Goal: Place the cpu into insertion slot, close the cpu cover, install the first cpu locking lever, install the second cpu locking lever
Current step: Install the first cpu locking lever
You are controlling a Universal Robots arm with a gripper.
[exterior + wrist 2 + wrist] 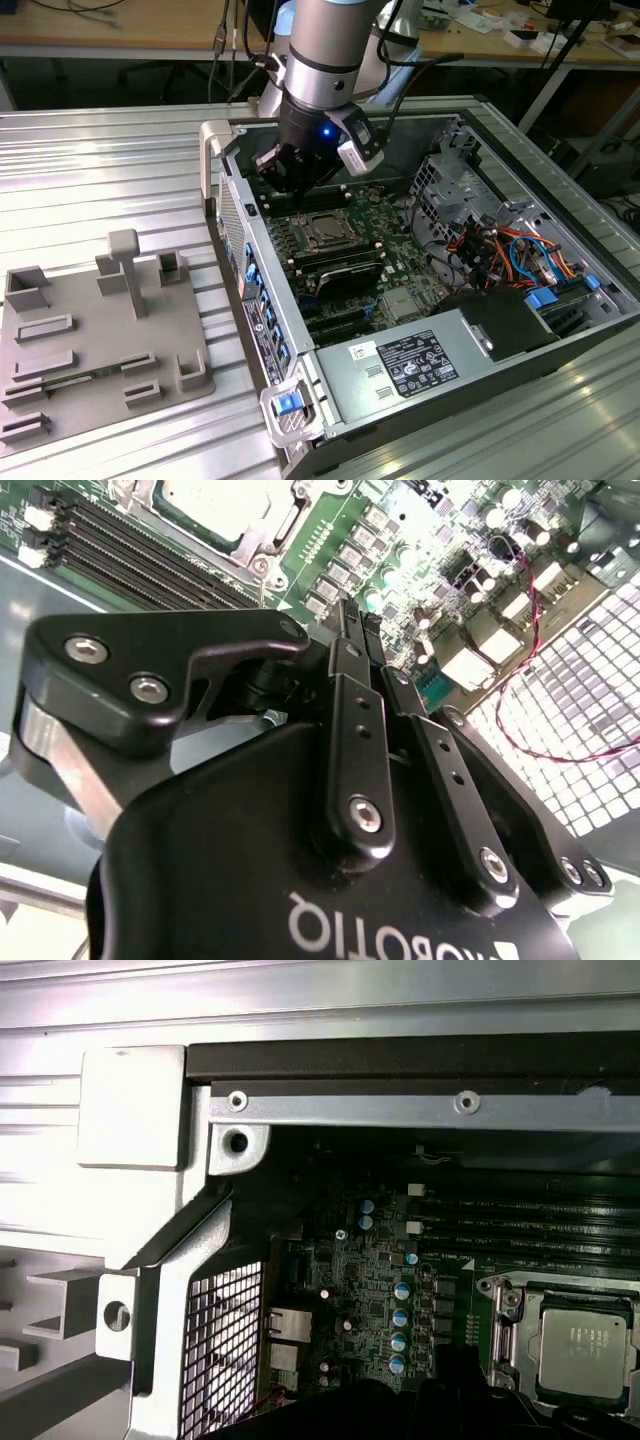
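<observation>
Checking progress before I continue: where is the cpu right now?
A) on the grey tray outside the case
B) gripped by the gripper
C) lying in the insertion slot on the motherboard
C: in the first wrist view the cpu lies silver side up inside the insertion slot, and in the exterior view the gripper hangs apart from it.
</observation>
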